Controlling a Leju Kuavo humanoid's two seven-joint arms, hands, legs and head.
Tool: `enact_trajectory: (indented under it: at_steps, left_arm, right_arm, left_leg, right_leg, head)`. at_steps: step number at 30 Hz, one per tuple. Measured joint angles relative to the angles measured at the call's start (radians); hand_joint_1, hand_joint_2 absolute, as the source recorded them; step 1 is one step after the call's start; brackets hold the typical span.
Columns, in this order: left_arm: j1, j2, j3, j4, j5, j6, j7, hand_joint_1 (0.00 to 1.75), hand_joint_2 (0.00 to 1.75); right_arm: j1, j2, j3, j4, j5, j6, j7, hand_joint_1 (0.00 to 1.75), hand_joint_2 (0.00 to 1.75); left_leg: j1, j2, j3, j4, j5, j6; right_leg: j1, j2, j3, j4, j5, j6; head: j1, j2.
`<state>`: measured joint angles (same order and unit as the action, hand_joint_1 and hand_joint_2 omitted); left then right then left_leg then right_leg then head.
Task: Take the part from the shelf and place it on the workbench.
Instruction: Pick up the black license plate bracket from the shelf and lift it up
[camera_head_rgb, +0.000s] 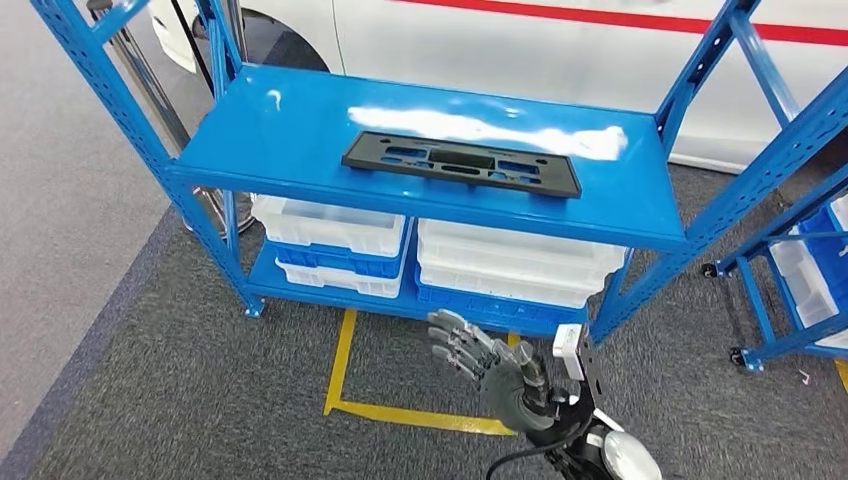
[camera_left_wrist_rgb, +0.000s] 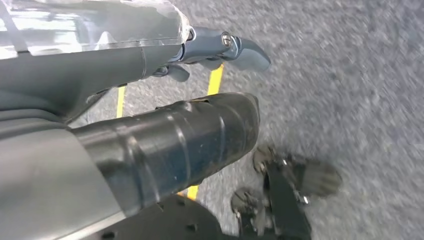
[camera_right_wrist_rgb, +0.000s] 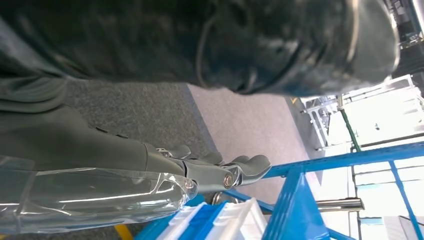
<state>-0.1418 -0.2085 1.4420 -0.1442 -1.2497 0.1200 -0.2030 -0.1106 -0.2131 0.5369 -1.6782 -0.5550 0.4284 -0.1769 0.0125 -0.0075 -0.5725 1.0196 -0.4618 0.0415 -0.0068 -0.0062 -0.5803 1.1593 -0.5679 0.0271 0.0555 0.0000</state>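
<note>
While the flat black rectangular plastic part with slotted cut-outs (camera_head_rgb: 461, 163) lies lengthwise on the glossy blue metal top board of the blue steel shelf rack (camera_head_rgb: 250, 140), we see nothing touching it; it sits a little toward four o'clock from the board's middle, well apart from both hands. Our right hand (camera_head_rgb: 487, 365) shows in the head view at about five o'clock, raised in front of the rack's lower tier with its dark fingers (camera_head_rgb: 455, 335) spread apart and holding nothing, pointing up toward eleven o'clock. In the right wrist view the same right hand (camera_right_wrist_rgb: 210, 170) reaches out with its fingers loosely extended, empty, near a blue upright of the rack. Below the top board, white plastic bins with blue bins (camera_head_rgb: 330, 240) stacked among them fill the lower tier. Yellow floor tape (camera_head_rgb: 345, 385) marks a corner on the grey carpet (camera_head_rgb: 200, 390) at six o'clock of the rack. Our left hand (camera_left_wrist_rgb: 220, 50) hangs over the carpet in the left wrist view; its thick thumb and a finger are extended, empty. A white vehicle body with a red stripe (camera_head_rgb: 560, 40) stands behind the rack at twelve o'clock.
</note>
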Motion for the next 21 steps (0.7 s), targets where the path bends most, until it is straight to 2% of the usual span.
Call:
enact_trajectory:
  at_steps: [2, 3, 4, 5, 6, 7, 8, 9, 10, 12, 14, 15, 17, 18, 19, 20, 21]
  left_arm:
    - [0.000, 0.000, 0.000, 0.000, 0.000, -0.001, 0.000, 0.00, 0.00]
    - [0.001, 0.000, 0.000, 0.000, 0.000, -0.001, 0.000, 0.00, 0.00]
    - [0.002, 0.000, 0.000, 0.000, 0.000, -0.001, 0.000, 0.00, 0.00]
    - [0.002, 0.000, 0.000, 0.000, 0.000, -0.001, 0.000, 0.00, 0.00]
    - [0.003, 0.000, 0.000, 0.000, 0.000, -0.001, 0.000, 0.00, 0.00]
    - [0.002, -0.002, 0.000, 0.000, 0.000, -0.001, 0.000, 0.00, 0.00]
    - [0.001, -0.002, 0.000, 0.001, 0.001, 0.000, 0.000, 0.00, 0.00]
    - [-0.001, -0.003, 0.000, 0.001, 0.001, 0.000, -0.001, 0.00, 0.00]
    - [-0.002, -0.004, 0.000, 0.002, 0.001, 0.000, -0.001, 0.00, 0.00]
    - [-0.002, -0.003, 0.000, 0.002, 0.001, 0.000, -0.001, 0.00, 0.00]
    - [-0.002, -0.003, 0.000, 0.003, 0.001, 0.000, -0.001, 0.00, 0.00]
    - [-0.004, -0.002, 0.000, 0.003, 0.001, 0.000, -0.002, 0.00, 0.00]
    - [-0.005, -0.002, 0.000, 0.003, 0.001, 0.000, -0.002, 0.00, 0.00]
    - [-0.005, -0.002, 0.000, 0.003, 0.001, 0.000, -0.002, 0.00, 0.00]
    - [-0.003, -0.002, 0.000, 0.003, 0.001, 0.000, -0.002, 0.00, 0.00]
    - [-0.001, -0.001, 0.000, 0.003, 0.001, 0.000, -0.002, 0.00, 0.00]
    - [0.001, -0.001, 0.000, 0.003, 0.001, 0.000, -0.001, 0.00, 0.00]
  right_arm:
    - [0.000, 0.000, 0.000, 0.000, 0.000, 0.000, 0.000, 0.00, 0.00]
    - [0.001, 0.001, 0.000, 0.001, 0.000, 0.000, 0.000, 0.00, 0.00]
    - [0.001, 0.001, 0.001, 0.002, 0.000, 0.000, 0.001, 0.00, 0.00]
    - [0.001, 0.001, 0.000, 0.002, 0.000, 0.000, 0.001, 0.00, 0.00]
    - [0.001, 0.001, 0.000, 0.003, 0.000, 0.000, 0.001, 0.00, 0.00]
    - [0.001, 0.001, 0.000, 0.003, 0.000, 0.000, 0.001, 0.00, 0.00]
    - [0.000, 0.001, 0.000, 0.004, 0.000, 0.001, 0.001, 0.00, 0.00]
    - [0.000, 0.001, 0.000, 0.004, 0.000, 0.001, 0.001, 0.00, 0.00]
    - [0.000, 0.002, 0.000, 0.004, 0.000, 0.002, 0.001, 0.00, 0.00]
    - [0.000, 0.002, 0.000, 0.004, 0.000, 0.002, 0.001, 0.00, 0.00]
    - [-0.002, 0.003, 0.000, 0.005, 0.000, 0.002, 0.001, 0.00, 0.00]
    - [-0.003, 0.004, 0.000, 0.005, 0.000, 0.002, 0.001, 0.00, 0.00]
    - [-0.004, 0.007, 0.001, 0.005, 0.000, 0.002, 0.002, 0.00, 0.00]
    - [-0.004, 0.007, 0.001, 0.006, 0.000, 0.002, 0.002, 0.00, 0.00]
    - [-0.003, 0.007, 0.001, 0.006, 0.000, 0.002, 0.002, 0.00, 0.00]
    - [-0.003, 0.007, 0.001, 0.006, 0.000, 0.002, 0.002, 0.00, 0.00]
    - [-0.002, 0.007, 0.001, 0.006, 0.000, 0.002, 0.002, 0.00, 0.00]
  left_leg:
    - [-0.001, -0.001, 0.013, 0.000, -0.013, 0.004]
    - [-0.002, -0.002, 0.022, 0.000, -0.020, 0.004]
    - [-0.003, -0.003, 0.033, -0.001, -0.029, 0.003]
    - [-0.004, -0.004, 0.047, -0.001, -0.038, 0.002]
    - [-0.005, -0.004, 0.059, -0.002, -0.047, 0.001]
    - [-0.007, -0.005, 0.071, -0.003, -0.056, -0.002]
    - [-0.007, -0.005, 0.078, -0.005, -0.063, -0.005]
    - [-0.007, -0.006, 0.082, -0.009, -0.068, -0.010]
    - [-0.007, -0.006, 0.088, -0.008, -0.067, -0.016]
    - [-0.008, -0.004, 0.097, 0.004, -0.063, -0.027]
    - [-0.008, -0.002, 0.079, 0.063, -0.079, -0.034]
    - [-0.006, -0.001, 0.051, 0.112, -0.102, -0.037]
    - [-0.002, 0.000, -0.026, 0.217, -0.150, -0.046]
    - [0.000, 0.000, -0.058, 0.249, -0.160, -0.050]
    - [0.001, 0.000, -0.077, 0.251, -0.149, -0.054]
    - [0.003, 0.000, -0.080, 0.221, -0.115, -0.056]
    - [0.004, 0.001, -0.071, 0.162, -0.064, -0.058]
  right_leg:
    - [-0.001, 0.001, -0.088, 0.122, -0.039, 0.004]
    - [-0.001, 0.001, -0.119, 0.149, -0.038, 0.004]
    - [0.000, 0.001, -0.131, 0.140, -0.015, 0.001]
    - [0.002, 0.002, -0.124, 0.093, 0.028, -0.005]
    - [0.005, 0.002, -0.105, 0.022, 0.083, -0.014]
    - [0.010, 0.003, -0.088, -0.039, 0.120, -0.025]
    - [0.016, 0.003, -0.074, -0.090, 0.142, -0.035]
    - [0.020, 0.004, -0.067, -0.117, 0.152, -0.043]
    - [0.024, 0.005, -0.063, -0.125, 0.145, -0.049]
    - [0.020, 0.008, -0.036, -0.145, 0.148, -0.057]
    - [0.013, 0.008, -0.003, -0.162, 0.138, -0.066]
    - [0.012, 0.006, 0.010, -0.166, 0.130, -0.070]
    - [0.011, 0.006, 0.026, -0.166, 0.114, -0.072]
    - [0.011, 0.007, 0.035, -0.165, 0.105, -0.071]
    - [0.010, 0.008, 0.045, -0.163, 0.095, -0.069]
    - [0.008, 0.010, 0.058, -0.161, 0.084, -0.066]
    - [0.007, 0.010, 0.073, -0.159, 0.071, -0.061]
  head:
    - [0.000, 0.000]
    - [0.000, 0.000]
    - [0.000, 0.000]
    - [0.000, 0.000]
    - [0.000, 0.000]
    - [-0.001, 0.000]
    - [-0.002, 0.000]
    - [-0.003, 0.000]
    - [-0.004, 0.000]
    - [-0.004, 0.000]
    - [-0.007, 0.000]
    - [-0.009, 0.000]
    - [-0.011, 0.000]
    - [-0.011, 0.000]
    - [-0.011, 0.000]
    - [-0.011, 0.000]
    - [-0.011, 0.000]
